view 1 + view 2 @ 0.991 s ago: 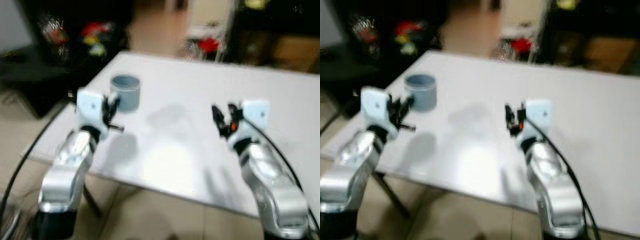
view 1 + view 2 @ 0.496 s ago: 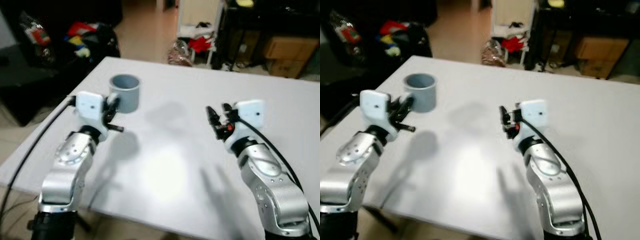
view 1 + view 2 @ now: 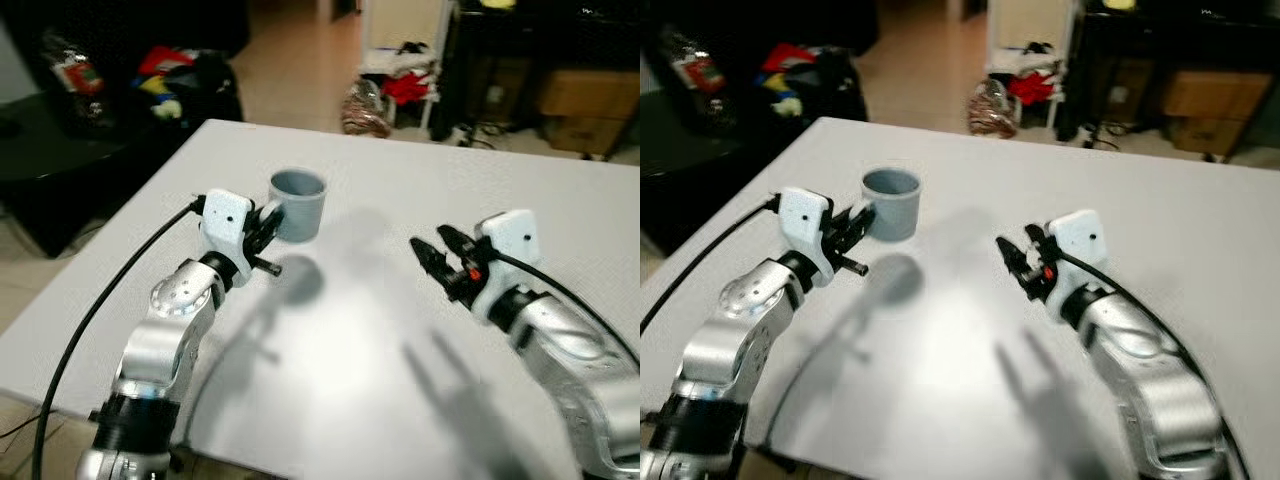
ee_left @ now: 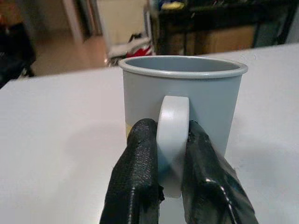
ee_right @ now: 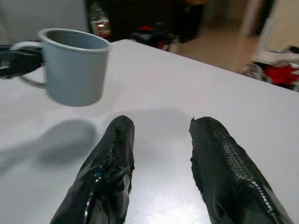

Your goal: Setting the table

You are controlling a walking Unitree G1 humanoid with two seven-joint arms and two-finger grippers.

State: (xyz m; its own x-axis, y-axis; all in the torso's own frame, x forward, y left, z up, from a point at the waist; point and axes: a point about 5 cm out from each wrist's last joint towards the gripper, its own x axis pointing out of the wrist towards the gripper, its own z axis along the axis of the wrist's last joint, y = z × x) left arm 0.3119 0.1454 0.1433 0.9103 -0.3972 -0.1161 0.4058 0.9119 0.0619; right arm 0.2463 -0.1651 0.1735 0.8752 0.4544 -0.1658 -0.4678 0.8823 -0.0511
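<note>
Left claw: both black fingers clamped on the pale loop handle of the grey-blue metal mug, one finger on each side of the loop. The mug is upright and appears held clear of the white bench; in the right wrist view its shadow falls apart from its base. It hangs over the left half of the bench, towards the far edge.

Right claw: fingers apart, nothing between them, hovering above the bench right of centre and pointing towards the mug, well apart from it.

Background beyond the bench: tan floor, dark furniture, red cloth items, brown cardboard boxes.
</note>
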